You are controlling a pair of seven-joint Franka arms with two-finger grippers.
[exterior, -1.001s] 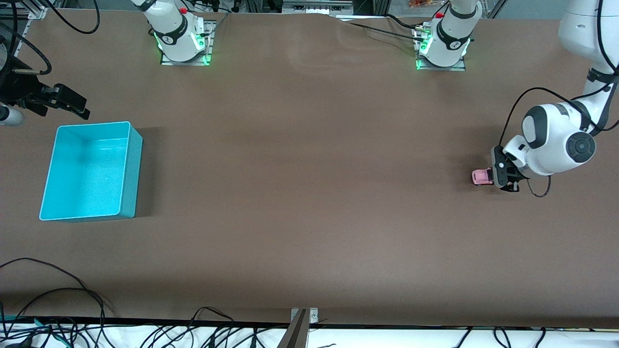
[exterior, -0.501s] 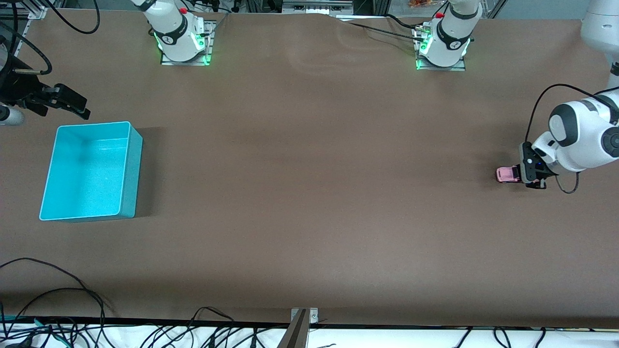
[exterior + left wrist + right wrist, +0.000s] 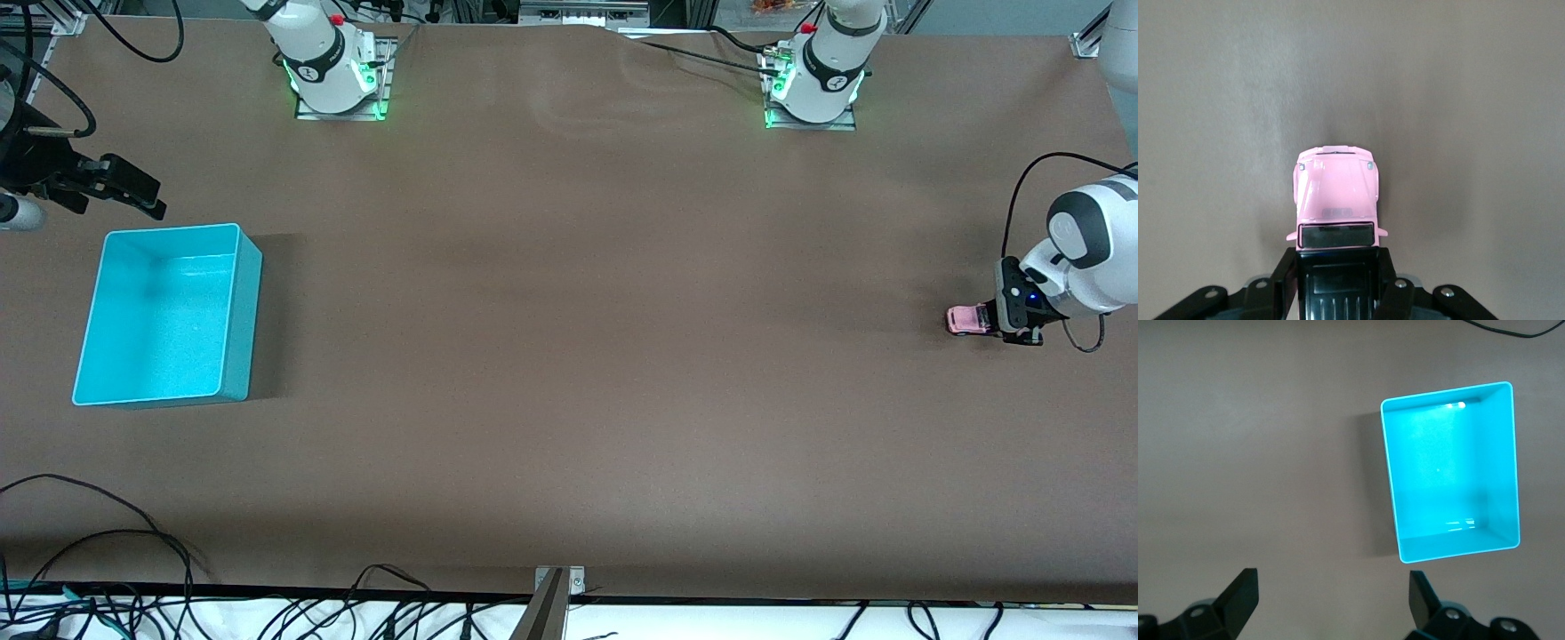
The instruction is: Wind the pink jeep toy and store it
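Observation:
The pink jeep toy [image 3: 965,319] rests on the brown table at the left arm's end, its pink hood pointing toward the right arm's end. In the left wrist view the pink jeep toy [image 3: 1335,200] shows its pink hood and black rear roof. My left gripper [image 3: 989,322] is shut on the jeep's black rear, low at the table; it also shows in the left wrist view [image 3: 1338,283]. My right gripper [image 3: 133,193] is open and empty, in the air near the turquoise bin [image 3: 244,307]; it also shows in the right wrist view [image 3: 1331,603].
The turquoise bin [image 3: 1508,463] stands empty at the right arm's end. Both arm bases [image 3: 333,67] stand along the table's edge farthest from the front camera. Cables [image 3: 107,569] lie at the edge nearest that camera.
My left gripper has dragged the pink jeep toy backward along the table toward the left arm's end. The right arm has not moved.

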